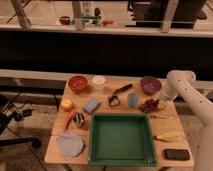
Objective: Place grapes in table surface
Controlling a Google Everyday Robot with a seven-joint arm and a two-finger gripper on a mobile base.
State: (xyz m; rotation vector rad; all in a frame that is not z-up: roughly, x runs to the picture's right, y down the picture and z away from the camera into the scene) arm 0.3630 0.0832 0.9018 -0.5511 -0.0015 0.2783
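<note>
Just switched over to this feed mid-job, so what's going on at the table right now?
The robot's one arm reaches in from the right, with its gripper down at the grapes on the table surface, just below the purple bowl. The gripper is shut, but whether it actually holds the bunch can't be told. The grapes sit on the bare wood between the grey-blue cup and the arm, outside the green tray, which holds nothing.
</note>
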